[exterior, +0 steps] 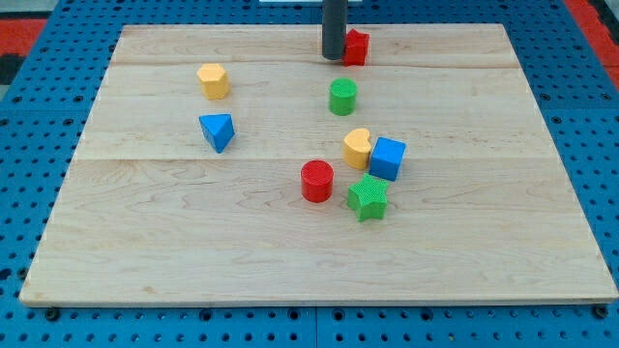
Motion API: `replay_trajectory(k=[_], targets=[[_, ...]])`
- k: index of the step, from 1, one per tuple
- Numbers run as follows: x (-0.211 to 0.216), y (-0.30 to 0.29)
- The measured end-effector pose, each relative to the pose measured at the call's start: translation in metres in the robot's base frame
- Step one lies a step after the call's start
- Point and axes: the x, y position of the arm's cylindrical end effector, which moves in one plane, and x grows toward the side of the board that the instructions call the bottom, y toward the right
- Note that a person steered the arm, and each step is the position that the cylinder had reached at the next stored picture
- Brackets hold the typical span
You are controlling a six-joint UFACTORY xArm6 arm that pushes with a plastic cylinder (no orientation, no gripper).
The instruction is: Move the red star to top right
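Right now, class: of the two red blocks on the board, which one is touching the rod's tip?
The red star near the view's top edge, just right of my tip. The red cylinder sits far lower, mid-board.

Bright, even overhead light, sharp focus throughout, with only short soft shadows under the blocks.

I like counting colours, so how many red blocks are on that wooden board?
2. The red star sits near the view's top, touching the right side of my tip. The red cylinder stands near the middle, left of the green star. None seems hidden.
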Motion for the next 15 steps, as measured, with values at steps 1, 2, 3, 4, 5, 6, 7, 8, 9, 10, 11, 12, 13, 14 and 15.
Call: replay_trajectory(k=[1,2,3,4,5,6,7,8,9,10,11,12,13,14,15], targets=[[-0.015,0.008],[-0.017,0.039],[-0.002,0.084],[0.019,0.106],[0.042,0.108],[0.04,0.12],[0.022,0.12],[0.013,0.12],[0.013,0.121],[0.012,0.132],[0.009,0.129],[0.01,0.11],[0.005,0.091],[-0.002,0.093],[-0.002,0.115]])
